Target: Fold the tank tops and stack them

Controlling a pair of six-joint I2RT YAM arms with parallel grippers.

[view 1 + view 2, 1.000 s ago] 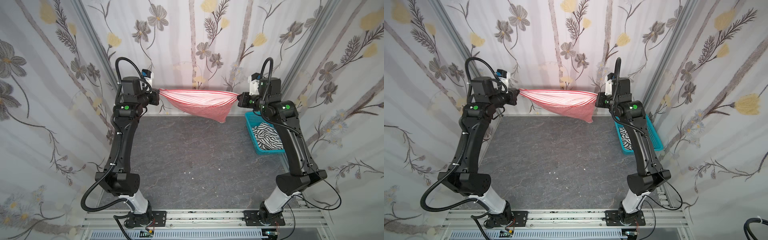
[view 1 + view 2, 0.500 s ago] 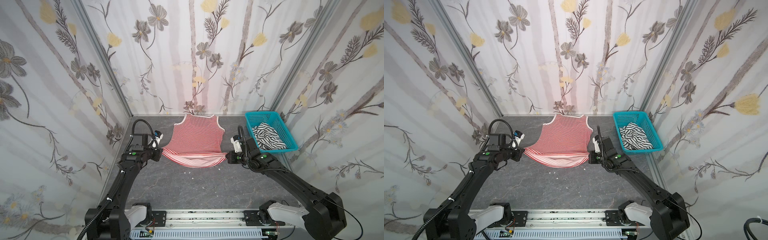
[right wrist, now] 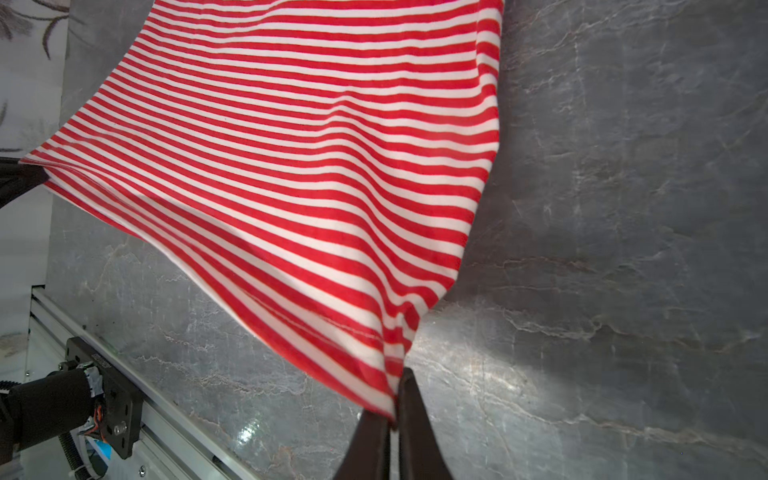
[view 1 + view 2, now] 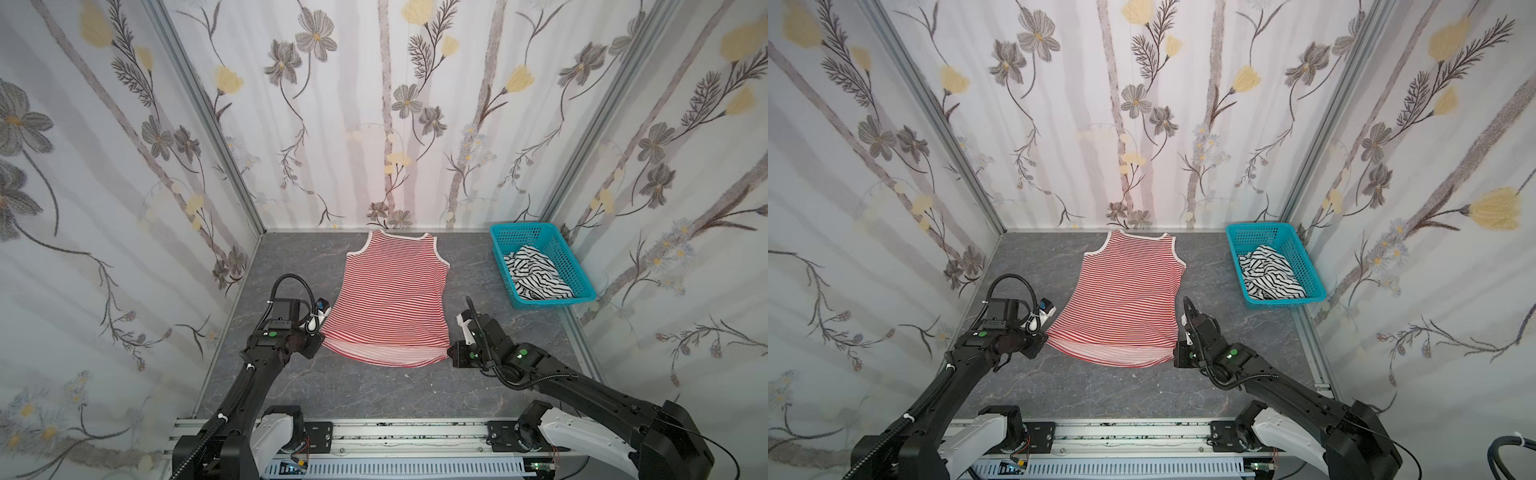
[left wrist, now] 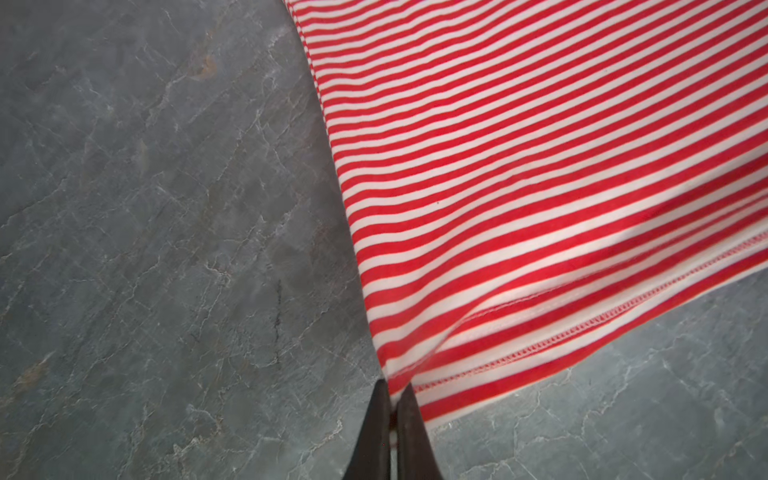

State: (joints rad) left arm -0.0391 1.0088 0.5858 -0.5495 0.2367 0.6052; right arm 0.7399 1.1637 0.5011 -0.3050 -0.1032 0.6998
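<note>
Lying flat down the middle of the grey table (image 4: 353,399), the red-and-white tank top (image 4: 392,291) has its neckline at the far edge, just short of the back wall (image 4: 374,124), and its hem toward you. Your left gripper (image 5: 393,395) is clamped on the hem's left corner, jaws together on the cloth. Your right gripper (image 3: 398,401) pinches the right corner the same way, and both corners ride slightly off the surface.

You have bare table on either side of the top, plus a near strip between the hem and the front rail (image 4: 415,432). Lettering on the black mounting plate (image 3: 112,395) by that rail is too small to read.

At far right a teal basket (image 4: 582,286) stands against the right wall (image 4: 665,208), well apart from the red top, with the black-and-white tank top (image 4: 536,278) crumpled inside it. Your right arm (image 4: 582,390) stretches low across the near right of the table, on the basket's near side. Your left arm (image 4: 257,382) runs along the near left, close to the left wall (image 4: 124,208).
</note>
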